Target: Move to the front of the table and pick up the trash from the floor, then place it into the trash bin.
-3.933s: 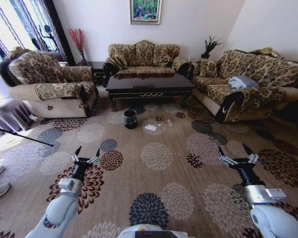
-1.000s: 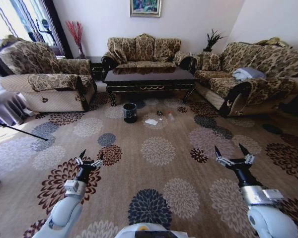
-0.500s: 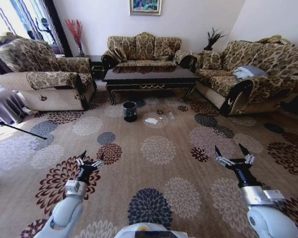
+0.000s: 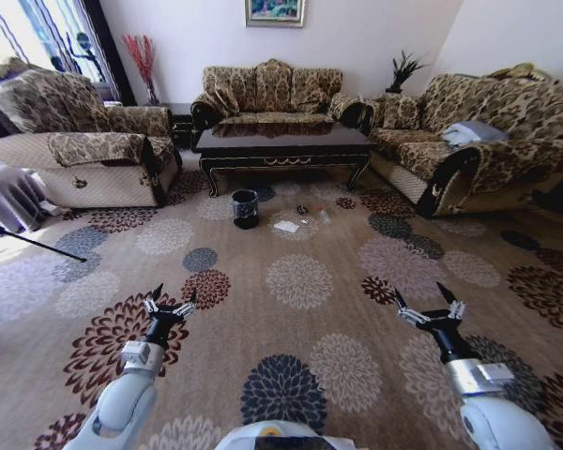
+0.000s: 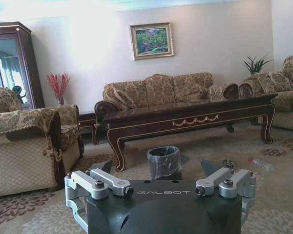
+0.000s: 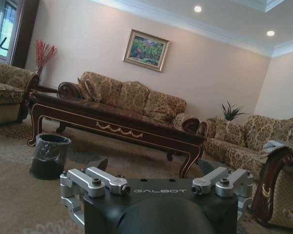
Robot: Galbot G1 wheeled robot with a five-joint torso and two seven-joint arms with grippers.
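Carpet [image 4: 300,309]: trash [image 4: 286,227] well beyond both open grippers.

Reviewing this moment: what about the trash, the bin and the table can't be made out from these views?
- Trash in the head view: too small and far to identify the pieces or count them.
- Trash bin in the left wrist view: its base is hidden behind the left gripper.
- Bin contents: unseen from all views, since each sees it from too low or too far.
- Table in the right wrist view: the right gripper hides the floor before it.
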